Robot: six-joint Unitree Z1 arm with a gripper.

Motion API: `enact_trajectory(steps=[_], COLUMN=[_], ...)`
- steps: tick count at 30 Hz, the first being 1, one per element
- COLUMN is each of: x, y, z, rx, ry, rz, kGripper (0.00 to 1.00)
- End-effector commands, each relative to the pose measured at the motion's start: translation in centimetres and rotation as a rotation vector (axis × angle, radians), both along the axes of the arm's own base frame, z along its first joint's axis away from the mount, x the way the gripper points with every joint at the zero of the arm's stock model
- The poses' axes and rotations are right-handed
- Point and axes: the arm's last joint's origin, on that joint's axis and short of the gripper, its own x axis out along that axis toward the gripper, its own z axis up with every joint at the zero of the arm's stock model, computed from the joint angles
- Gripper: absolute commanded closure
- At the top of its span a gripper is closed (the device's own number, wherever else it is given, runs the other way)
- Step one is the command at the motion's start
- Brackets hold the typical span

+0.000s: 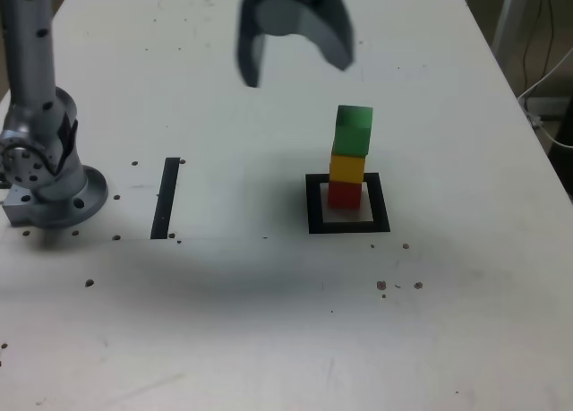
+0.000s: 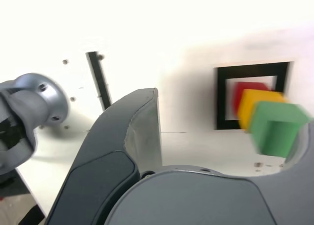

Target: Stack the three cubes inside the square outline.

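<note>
At the top of the exterior view, raised above the table and blurred, the gripper has its jaws spread wide with nothing between them. In the wrist view one finger overlaps the edge of the green cube, but the exterior view shows the two well apart. Below, the green cube tops the stack, resting on the yellow cube, which in turn sits on the red cube. The red cube stands on the white centre within the square outline, which lies between the middle of the table and its edge on the exterior view's right. The column looks upright. Farther toward the exterior view's left edge of the table lie the straight black strip and, beyond it, a grey arm base. The far edge and its two corners lie behind everything. The stacking looks done, so the step in hand is probably clearing away from the top cube. The next move calls for keeping the jaws wide and both fingers clear of the column, since a sideways brush could topple it.
</note>
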Motion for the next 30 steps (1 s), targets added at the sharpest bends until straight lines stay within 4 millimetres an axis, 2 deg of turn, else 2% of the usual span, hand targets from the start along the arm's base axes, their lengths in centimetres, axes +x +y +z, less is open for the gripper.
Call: enact_trajectory(steps=[1,7,10,14,30], x=[-1.3,-5.0,-7.1,-8.7,-10.1], y=[-0.1,-0.3,-0.4,-0.5,-1.0], z=[0.1,-0.5,-1.5,-3.0,-9.5], rx=[-0.005,-0.002,-0.002,-0.007,-0.087], ry=[0.016,0.057,0.085,0.096,0.075], rz=[0.010,0.056,0.085,0.104,0.124], kGripper=[0.00,0.00,0.00,0.00,0.00])
